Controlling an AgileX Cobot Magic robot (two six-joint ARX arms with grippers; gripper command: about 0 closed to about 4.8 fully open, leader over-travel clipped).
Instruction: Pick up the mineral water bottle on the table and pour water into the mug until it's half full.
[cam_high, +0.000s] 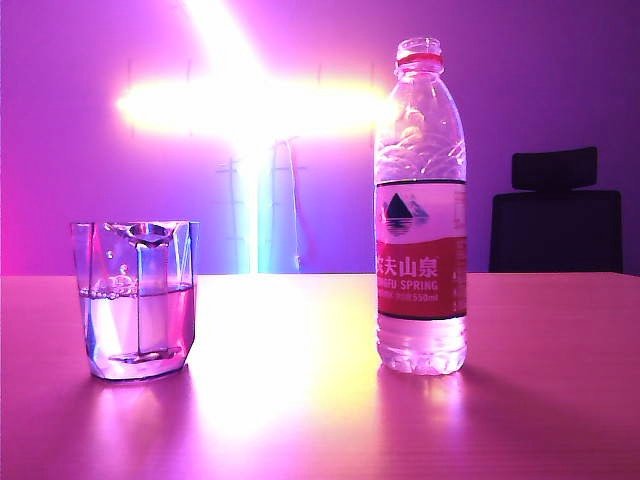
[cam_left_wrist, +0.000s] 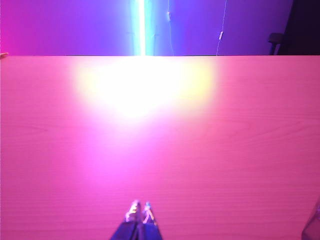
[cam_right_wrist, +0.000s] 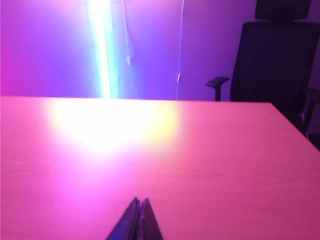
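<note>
The mineral water bottle (cam_high: 420, 210) stands upright on the table (cam_high: 300, 420) at the right of the exterior view, with no cap and a red-and-white label. The mug (cam_high: 137, 300), a clear faceted glass, stands at the left and holds water to about half its height. Neither gripper shows in the exterior view. In the left wrist view my left gripper (cam_left_wrist: 141, 205) hangs shut over bare tabletop (cam_left_wrist: 160, 150), holding nothing. In the right wrist view my right gripper (cam_right_wrist: 140, 201) is also shut and empty over the table (cam_right_wrist: 200, 165). Bottle and mug are out of the right wrist view.
A black office chair (cam_high: 555, 215) stands behind the table's far right edge, also seen as the chair (cam_right_wrist: 280, 55) in the right wrist view. A bright light strip (cam_high: 240, 105) glares on the wall. A sliver of something clear (cam_left_wrist: 315, 222) shows at the left wrist view's edge.
</note>
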